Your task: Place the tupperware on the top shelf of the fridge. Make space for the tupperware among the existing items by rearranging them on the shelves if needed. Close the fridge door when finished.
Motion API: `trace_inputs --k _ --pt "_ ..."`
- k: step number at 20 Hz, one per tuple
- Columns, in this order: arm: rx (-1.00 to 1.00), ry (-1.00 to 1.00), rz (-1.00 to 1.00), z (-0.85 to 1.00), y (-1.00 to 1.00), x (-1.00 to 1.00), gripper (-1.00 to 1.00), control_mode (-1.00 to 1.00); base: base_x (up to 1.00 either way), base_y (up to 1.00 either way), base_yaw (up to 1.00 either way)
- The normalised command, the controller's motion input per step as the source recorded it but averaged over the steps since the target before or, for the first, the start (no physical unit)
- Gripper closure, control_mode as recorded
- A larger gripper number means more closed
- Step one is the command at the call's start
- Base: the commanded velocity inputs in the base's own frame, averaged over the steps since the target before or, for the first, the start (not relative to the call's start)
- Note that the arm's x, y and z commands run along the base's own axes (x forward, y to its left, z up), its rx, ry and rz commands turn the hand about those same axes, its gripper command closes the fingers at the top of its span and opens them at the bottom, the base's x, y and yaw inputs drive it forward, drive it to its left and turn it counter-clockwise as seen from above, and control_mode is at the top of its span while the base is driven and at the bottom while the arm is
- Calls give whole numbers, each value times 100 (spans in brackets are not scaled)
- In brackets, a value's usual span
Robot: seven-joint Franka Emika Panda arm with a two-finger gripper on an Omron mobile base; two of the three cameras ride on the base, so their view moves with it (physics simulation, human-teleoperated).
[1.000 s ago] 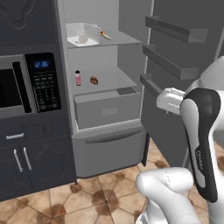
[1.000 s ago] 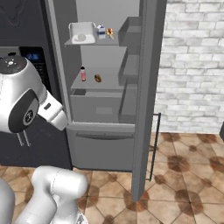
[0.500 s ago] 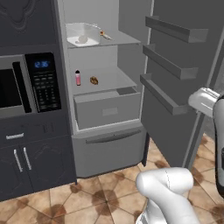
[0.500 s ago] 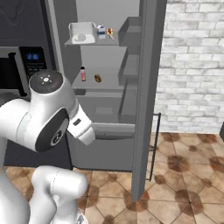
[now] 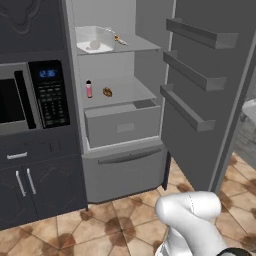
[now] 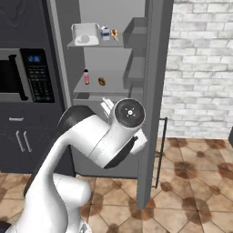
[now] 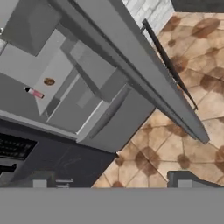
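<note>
The white tupperware (image 5: 92,40) (image 6: 84,34) sits at the left of the fridge's top shelf (image 5: 135,46). Beside it on that shelf stand a small carton (image 6: 105,32) and a little orange item (image 6: 113,32) (image 5: 117,39). The fridge door (image 5: 210,100) (image 7: 131,65) is wide open. In the hand view my gripper (image 7: 111,183) is open, its fingertips (image 7: 181,179) far apart with nothing between them. It hangs in front of the fridge and looks at a roll across the drawer and the door. My arm's wrist (image 6: 113,136) covers the fridge's lower part.
On the middle shelf are a pink bottle (image 5: 89,89) (image 6: 86,76) (image 7: 35,92) and a brown item (image 5: 107,92) (image 6: 102,81) (image 7: 49,81). Below it is a grey drawer (image 5: 122,122). The door carries three shelves (image 5: 200,35) and a dark handle (image 7: 168,65). A microwave (image 5: 30,97) stands at the left.
My arm has swung to the right across the fridge front, leaving the left base view's right edge and coming to the centre of the right base view. The fridge items have not moved.
</note>
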Motion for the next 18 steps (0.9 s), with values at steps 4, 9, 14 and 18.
trace_inputs --k 4,9,14,18 --pt "19 -3 0 -9 -100 7 -100 -100 0 0 0" --pt "28 -6 0 0 -100 0 -100 -100 0 0 0" --pt "29 0 8 -2 -80 49 -100 -100 0 0 0" --pt "26 0 11 0 -58 95 -100 -100 0 0 0"
